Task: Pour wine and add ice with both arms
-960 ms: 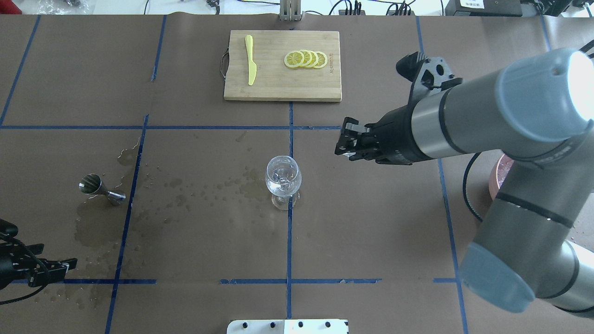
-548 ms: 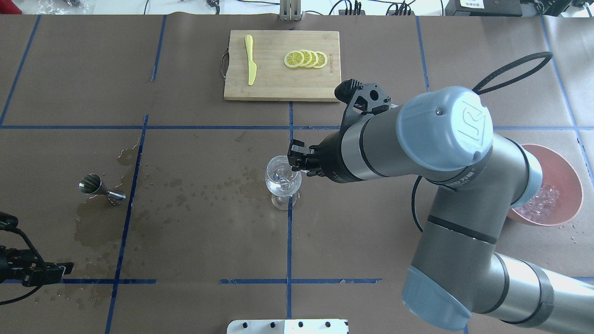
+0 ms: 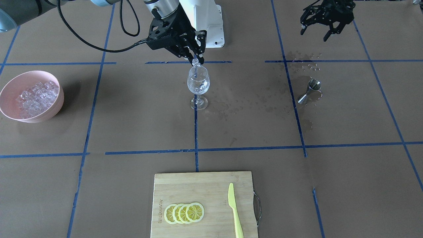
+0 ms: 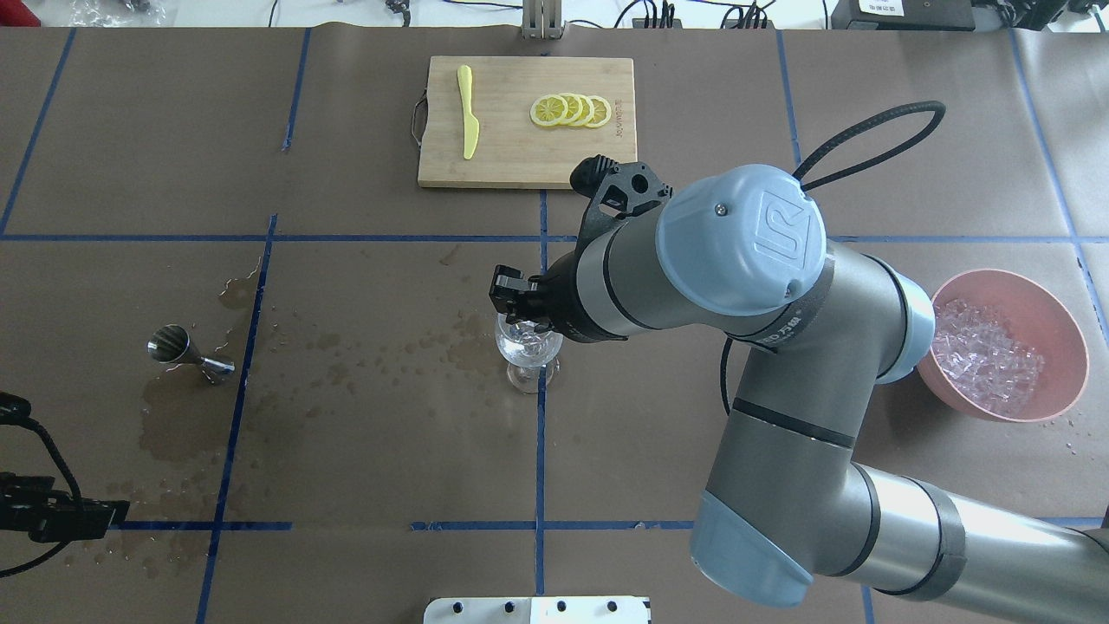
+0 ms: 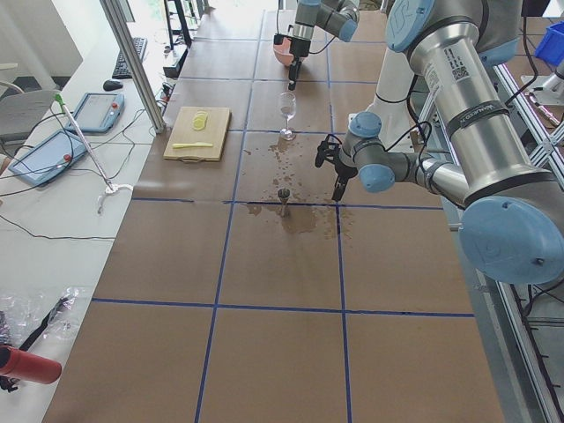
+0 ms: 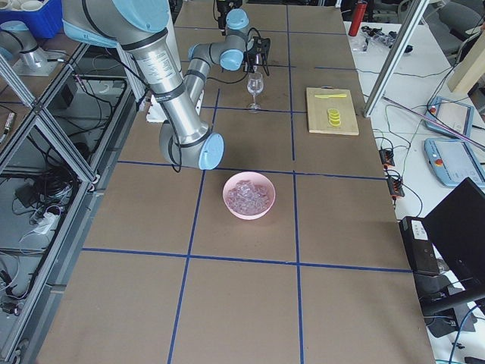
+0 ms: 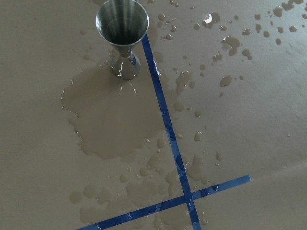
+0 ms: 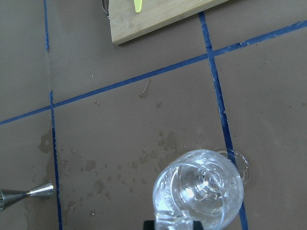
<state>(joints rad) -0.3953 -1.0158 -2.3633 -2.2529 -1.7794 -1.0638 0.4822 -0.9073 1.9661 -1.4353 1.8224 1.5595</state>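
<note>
Brown table; cap of right arm reads "UR"; board engraving illegible.

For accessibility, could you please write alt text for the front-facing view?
The right gripper holds an ice cube just above the wine glass. A pink bowl of ice sits at view left, a jigger amid droplets at right, lemon slices on a cutting board nearest.

Ice in bowl, cube in right claw above glass, wine droplets on table

Right gripper tight — left gripper agape.
</note>
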